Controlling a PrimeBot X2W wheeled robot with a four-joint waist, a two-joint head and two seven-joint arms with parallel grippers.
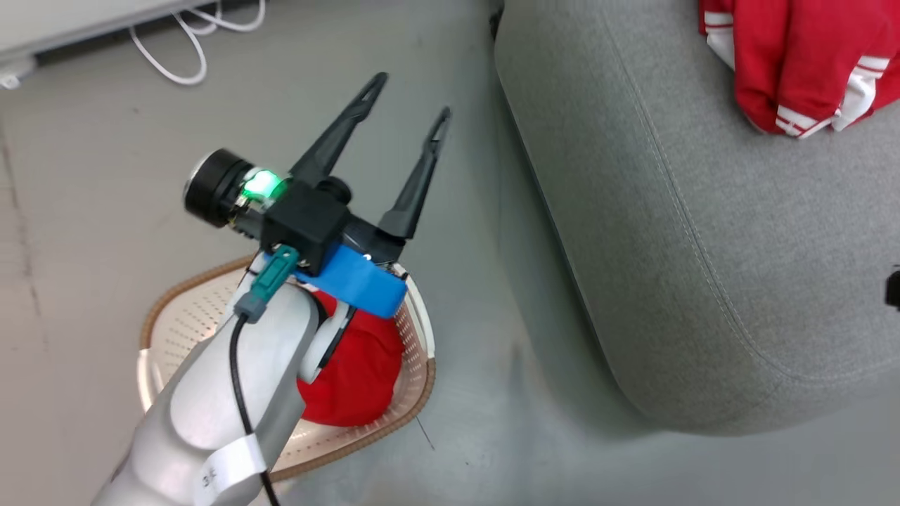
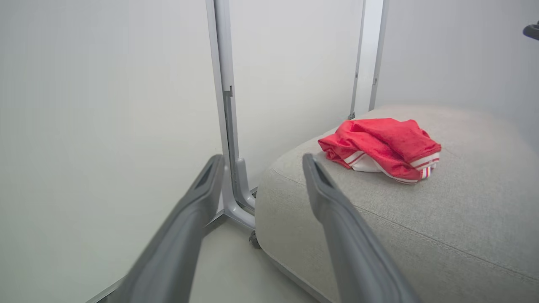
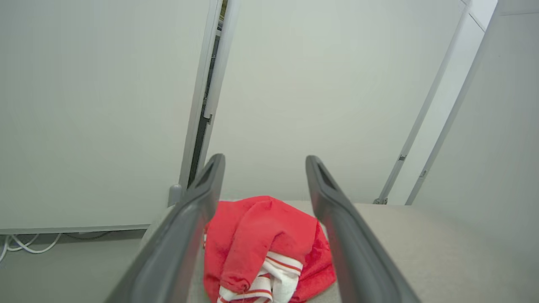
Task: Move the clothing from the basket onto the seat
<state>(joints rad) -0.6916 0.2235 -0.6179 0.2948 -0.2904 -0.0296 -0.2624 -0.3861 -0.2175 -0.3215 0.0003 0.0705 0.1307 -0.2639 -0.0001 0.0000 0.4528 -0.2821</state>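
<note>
One red garment with white striped cuffs (image 1: 794, 63) lies crumpled on the grey seat (image 1: 703, 232). A second red garment (image 1: 355, 379) sits in the cream basket with a brown rim (image 1: 169, 309) on the floor, partly hidden under my left forearm. My left gripper (image 1: 412, 95) hovers open above the basket's far end, pointing about level, with nothing between its fingers. In the left wrist view that gripper (image 2: 262, 159) faces the seat (image 2: 442, 219) and the garment (image 2: 379, 147). My right gripper (image 3: 264, 158) is open short of the garment (image 3: 261, 244) on the seat (image 3: 421, 235).
White cables (image 1: 190, 49) trail on the grey floor at the back left. Pale wall panels with a metal frame post (image 2: 223, 105) stand behind the seat. A strip of bare floor separates basket and seat.
</note>
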